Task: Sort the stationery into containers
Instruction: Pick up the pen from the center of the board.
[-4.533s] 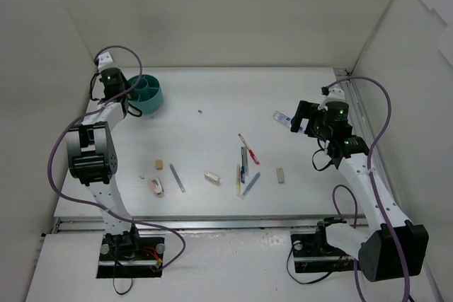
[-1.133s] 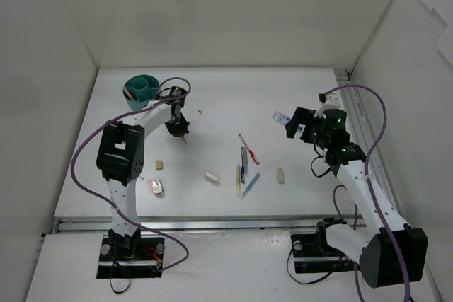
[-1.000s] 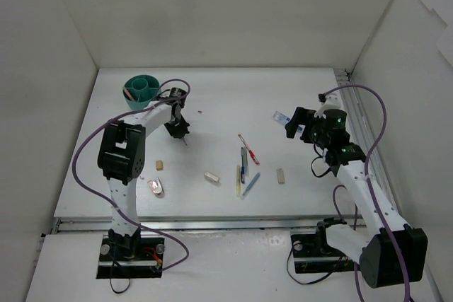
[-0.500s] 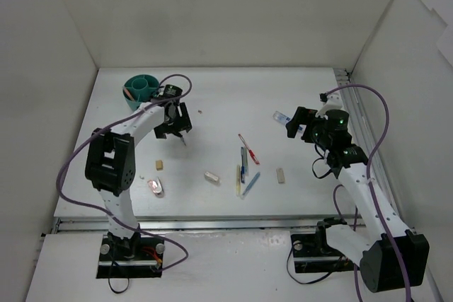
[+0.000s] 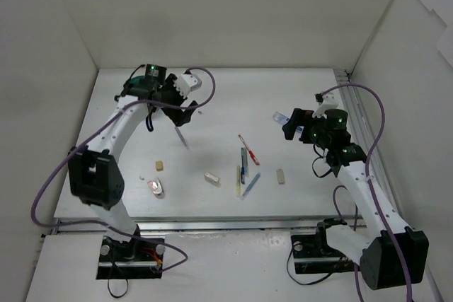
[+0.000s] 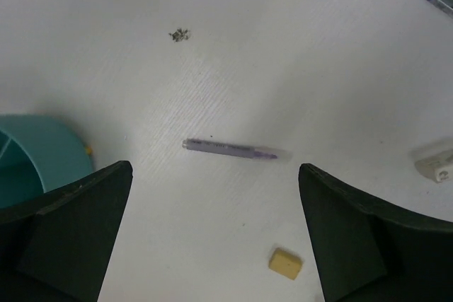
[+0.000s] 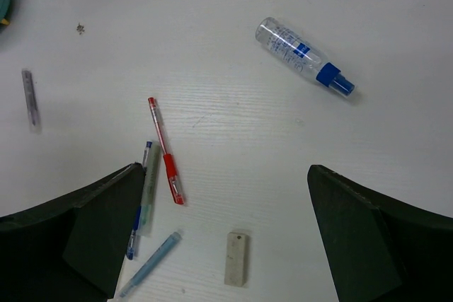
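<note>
My left gripper [image 5: 182, 108] hangs open above the table with nothing between its fingers [image 6: 78, 231]. Below it lies a grey pen [image 6: 237, 150], alone on the white table [image 5: 182, 136]. The teal container [image 6: 35, 157] shows at the left edge of the left wrist view; in the top view the left arm covers it. My right gripper [image 5: 290, 124] is open and empty [image 7: 226, 171], high over a red pen [image 7: 164, 152], a blue pen [image 7: 138, 206], a light blue pen [image 7: 150, 263] and a beige eraser [image 7: 237, 258]. A blue-capped clear tube [image 7: 304, 56] lies behind them.
A small yellow eraser [image 6: 285, 262] lies near the grey pen, another beige eraser [image 5: 211, 177] to its right. A pink-white item [image 5: 156, 187] sits near the table's front left. A pale yellow pencil [image 5: 238, 180] lies beside the blue pens. White walls close in three sides.
My left gripper opened, let go of the grey pen and moved away to the right. The pen stays lying on the table. The right arm barely moved.
</note>
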Controlling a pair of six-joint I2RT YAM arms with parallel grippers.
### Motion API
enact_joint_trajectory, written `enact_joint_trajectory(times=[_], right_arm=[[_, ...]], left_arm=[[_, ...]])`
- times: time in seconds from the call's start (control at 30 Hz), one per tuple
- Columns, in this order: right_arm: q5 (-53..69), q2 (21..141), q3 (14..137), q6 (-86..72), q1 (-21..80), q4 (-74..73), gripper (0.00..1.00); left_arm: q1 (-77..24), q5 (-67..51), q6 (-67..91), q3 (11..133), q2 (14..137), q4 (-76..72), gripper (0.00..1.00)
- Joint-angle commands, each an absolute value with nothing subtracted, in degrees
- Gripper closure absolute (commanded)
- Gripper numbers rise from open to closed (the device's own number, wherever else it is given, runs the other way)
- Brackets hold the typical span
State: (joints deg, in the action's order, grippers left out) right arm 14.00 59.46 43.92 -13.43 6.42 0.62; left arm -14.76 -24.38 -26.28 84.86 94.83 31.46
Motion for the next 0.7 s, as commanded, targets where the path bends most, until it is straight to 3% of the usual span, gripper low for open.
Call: enact_joint_trajectory(times=[0.0, 0.1, 0.17, 0.5, 0.67], right_arm=[[15.74, 60.21, 48.34, -11.69, 6.50, 2.47, 0.02], [13.89, 59.24, 47.37, -11.60, 6.15, 2.37, 0.02], [14.32, 59.67, 47.72, -11.78, 6.33, 2.37, 0.02], [11.86, 63.28, 49.75, -12.22, 6.50, 1.93, 0.02], [11.34, 62.76, 49.83, -12.39, 6.59, 1.23, 0.02]], left_arm=[[-11.95, -40.52, -51.17, 109.47, 105.00, 55.66, 0.00], [-11.95, -38.68, -59.45, 124.84, 115.38, 71.49, 0.00], [-11.95, -34.22, -60.90, 124.46, 117.16, 75.76, 0.00], [-13.62, -26.72, -67.85, 93.29, 104.07, 47.76, 0.00], [-13.62, -24.70, -70.31, 90.35, 105.64, 42.98, 0.00]])
